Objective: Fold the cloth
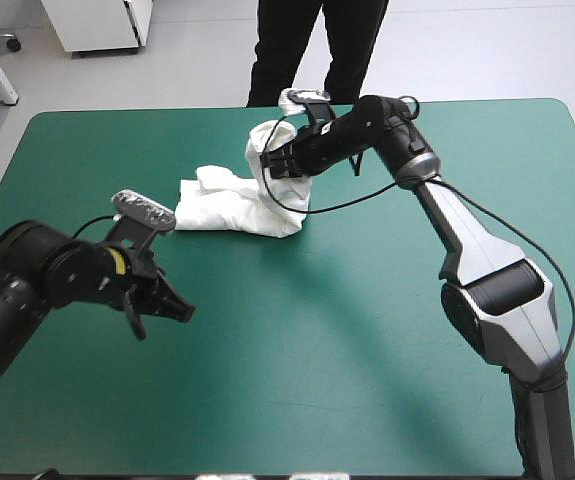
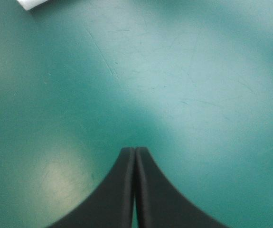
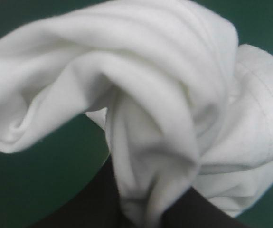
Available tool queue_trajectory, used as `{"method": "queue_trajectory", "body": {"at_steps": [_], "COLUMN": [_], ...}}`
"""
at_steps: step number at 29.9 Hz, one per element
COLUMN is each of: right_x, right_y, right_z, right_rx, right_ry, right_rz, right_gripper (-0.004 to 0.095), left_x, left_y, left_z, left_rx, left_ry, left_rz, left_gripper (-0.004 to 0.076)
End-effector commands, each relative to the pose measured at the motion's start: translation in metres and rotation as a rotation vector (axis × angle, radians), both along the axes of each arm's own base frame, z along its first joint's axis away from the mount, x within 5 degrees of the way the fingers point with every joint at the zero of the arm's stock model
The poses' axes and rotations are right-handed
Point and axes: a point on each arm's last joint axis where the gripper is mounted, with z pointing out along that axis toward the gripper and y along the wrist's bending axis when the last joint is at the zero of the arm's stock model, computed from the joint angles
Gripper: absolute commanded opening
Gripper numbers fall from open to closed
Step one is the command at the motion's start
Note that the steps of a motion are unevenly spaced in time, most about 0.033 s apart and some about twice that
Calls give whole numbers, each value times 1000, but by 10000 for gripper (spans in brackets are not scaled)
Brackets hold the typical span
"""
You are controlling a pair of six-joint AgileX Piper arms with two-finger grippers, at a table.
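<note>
R claw (image 1: 275, 160) pinching T-shirt (image 1: 229, 205) bunch, L claw (image 1: 162, 300) pressed together, idling apart; risk: single grip dragging heap, fabric slipping.

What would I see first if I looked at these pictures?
The crumpled white short-sleeved T-shirt, lying toward the far side of the teal-green table cover, stands out most. The right black finned gripper pinches one end, held up above the heap. The left black gripper hangs shut over bare cover, nearer the front left.
</note>
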Motion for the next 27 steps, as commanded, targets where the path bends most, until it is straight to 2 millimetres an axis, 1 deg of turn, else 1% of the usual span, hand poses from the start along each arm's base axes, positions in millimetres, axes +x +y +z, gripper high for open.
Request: {"method": "queue_trajectory", "body": {"at_steps": [1,3,5,6,7,8,9,11,13,14,15,19,27], "right_x": [-6,-6,-7,-8,-9,-10,-12,-14,-17,-18,-19,-22,-31], "right_y": [20,34,46,50,54,55,57,58,58,58,57,52,40], "right_z": [28,16,4,0,-3,-3,-3,-2,3,6,9,19,43], "right_rx": [135,147,148,143,138,135,136,139,139,134,133,83,-4], "right_ry": [-116,-95,-73,-70,-67,-65,-62,-52,-43,-41,-41,-53,-74], "right_rz": [-39,-44,-30,-21,-12,-5,2,12,31,43,50,60,62], "right_gripper": [-15,-15,1,28,79,153,248,463,616,663,676,654,652], "left_x": [-33,-45,-52,-54,-55,-56,-56,-57,-57,-57,-57,-56,-56], "left_y": [18,24,28,29,30,30,29,29,29,29,29,28,28], "left_z": [19,25,28,28,28,28,28,28,28,28,28,28,28], "left_rx": [-67,-93,-111,-115,-120,-121,-125,-138,-141,-142,-142,-148,-155], "left_ry": [-96,-127,-141,-137,-130,-118,-115,-109,-109,-109,-109,-117,-117], "left_rz": [19,31,45,48,57,60,65,75,74,76,75,74,72], "left_gripper": [-9,-9,-9,-9,-9,-9,-9,-9,-9,-9,-9,-9,-9]}}
